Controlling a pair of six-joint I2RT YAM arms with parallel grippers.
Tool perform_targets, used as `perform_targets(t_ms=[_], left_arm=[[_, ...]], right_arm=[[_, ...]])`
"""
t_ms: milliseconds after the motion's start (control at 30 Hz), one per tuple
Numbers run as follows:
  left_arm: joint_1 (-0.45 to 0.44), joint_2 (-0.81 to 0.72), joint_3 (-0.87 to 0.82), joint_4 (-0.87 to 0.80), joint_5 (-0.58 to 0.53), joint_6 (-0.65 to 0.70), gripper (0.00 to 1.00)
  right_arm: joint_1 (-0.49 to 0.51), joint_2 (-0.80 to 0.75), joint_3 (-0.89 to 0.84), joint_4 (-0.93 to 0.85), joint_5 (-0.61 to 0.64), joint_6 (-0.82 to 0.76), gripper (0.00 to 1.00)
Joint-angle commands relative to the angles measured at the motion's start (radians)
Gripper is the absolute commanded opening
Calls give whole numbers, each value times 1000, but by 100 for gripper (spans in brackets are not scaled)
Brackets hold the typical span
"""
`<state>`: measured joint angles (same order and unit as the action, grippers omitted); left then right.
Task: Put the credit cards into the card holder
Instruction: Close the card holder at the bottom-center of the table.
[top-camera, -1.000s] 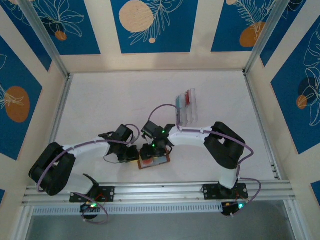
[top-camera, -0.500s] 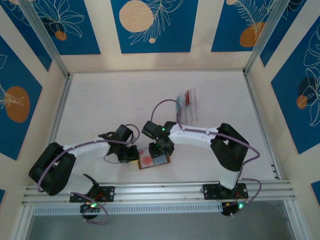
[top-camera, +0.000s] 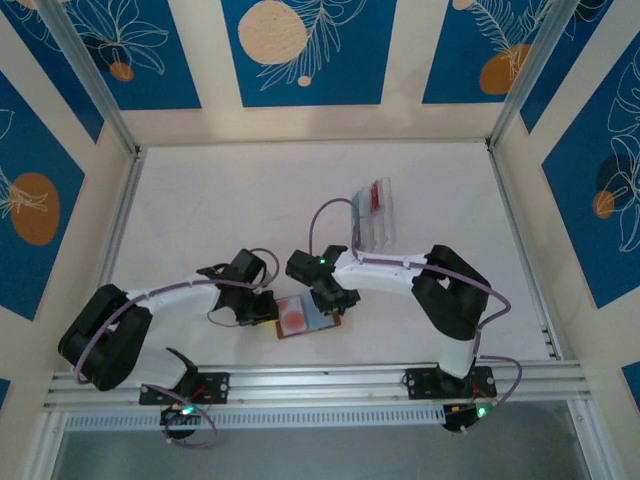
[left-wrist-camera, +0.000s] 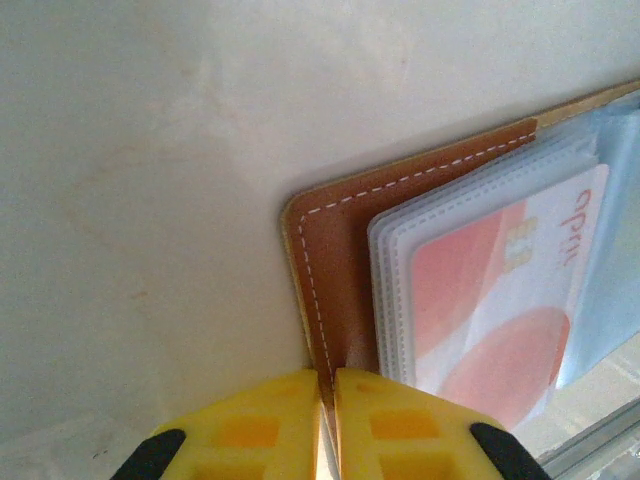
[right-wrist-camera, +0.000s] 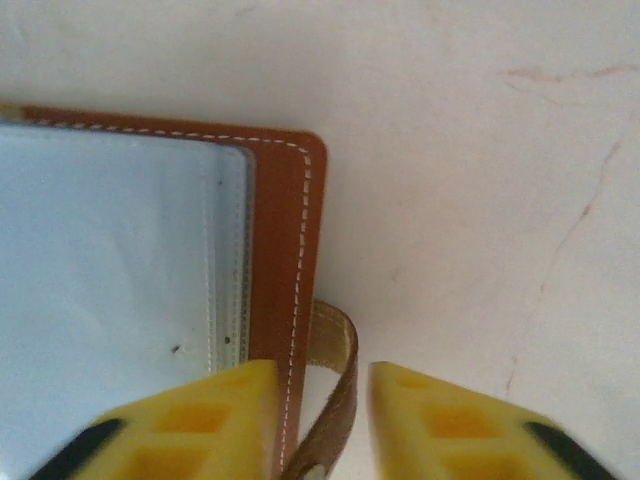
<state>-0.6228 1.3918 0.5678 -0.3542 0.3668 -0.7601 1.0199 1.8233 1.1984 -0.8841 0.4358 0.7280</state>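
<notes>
- Your card holder (top-camera: 308, 318) lies open on the pale, faintly stained table (top-camera: 220, 220), just behind the front alu rail (top-camera: 320, 378).
- L gripper (left-wrist-camera: 326, 385) is clenched on the holder's left brown edge.
- R gripper (right-wrist-camera: 322, 395): fingers apart, with the snap tab (right-wrist-camera: 345, 360) between them at the holder's right edge.
- 1 red credit card (left-wrist-camera: 500, 310) sits in a clear sleeve (left-wrist-camera: 400, 300) inside the holder.
- You'll see a clear tray (top-camera: 375, 225) w/ reddish cards (top-camera: 377, 192) beyond the holder, and blue-and-cream leaf-print walls (top-camera: 300, 50) around.
</notes>
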Motion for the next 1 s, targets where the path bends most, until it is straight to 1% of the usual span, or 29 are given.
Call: perform_targets(t_ms=[0,33,67,133,200,333,467,600,700,800,867,933,967], left_arm=[[-19,70,-18,44,-14,10,12],[-29,76,-11,48,-17,10,12],[-38,83,-3,52,-16,8,11],[-52,97,8,70,-8,-8,11],[-64,105,15,91,-2,-26,11],[-80,114,33,113,-3,-52,12],[-85,133,46,142,0,-73,11],[-85,154,52,186,23,-102,11],[-85,144,52,201,33,-120,11],[-80,110,57,166,18,-117,12],[-72,70,47,125,-5,-120,12],[-63,25,33,83,-28,-122,13],[-58,2,26,60,-40,-126,13]], right_arm=[[-3,-28,-8,-34,37,16,10],[-3,-40,-4,-42,39,14,2],[-3,-53,1,-47,41,12,0],[-5,-84,6,-40,24,-3,0],[-8,-130,-1,5,-35,-30,0],[-28,-204,-19,123,-211,-52,0],[-53,-243,-68,301,-430,-7,0],[-70,-214,-107,465,-586,54,0],[-79,-159,-136,594,-696,91,0],[-84,-116,-155,688,-775,114,3],[-88,-109,-156,694,-775,116,11],[-94,-107,-158,682,-764,110,16],[-98,-105,-155,671,-761,106,17]])
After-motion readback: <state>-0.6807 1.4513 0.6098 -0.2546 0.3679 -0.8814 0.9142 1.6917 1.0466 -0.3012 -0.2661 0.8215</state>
